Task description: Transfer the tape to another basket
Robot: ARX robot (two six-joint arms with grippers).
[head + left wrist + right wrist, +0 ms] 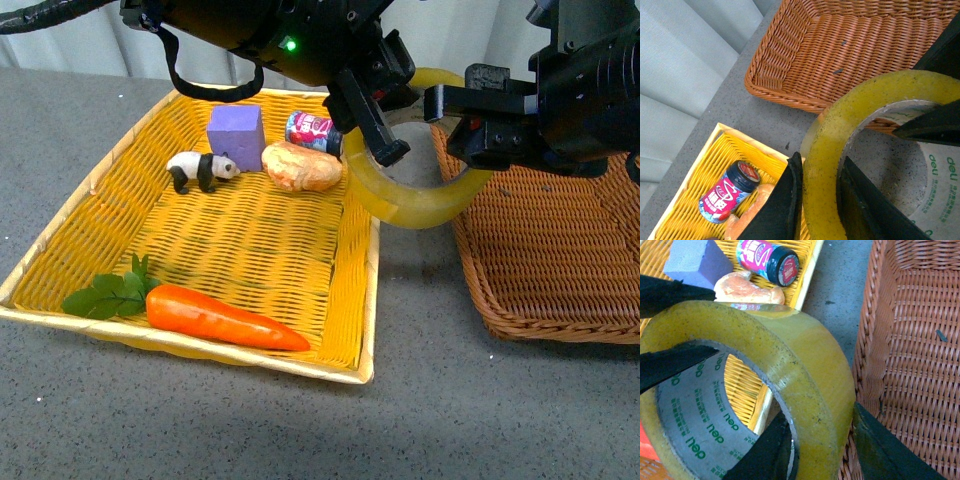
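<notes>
Packing tape roll: aloft over bench gap, between yellow basket and brown wicker basket. Left tool clamped across roll wall; right tool still closing on it. Risk: opposing pulls twist roll; premature release drops it on bench, short of basket.

Inside the yellow basket, a carrot with green leaves lies along the near rim — at the far end a purple block, toy panda, bread roll and small jar cluster together
</notes>
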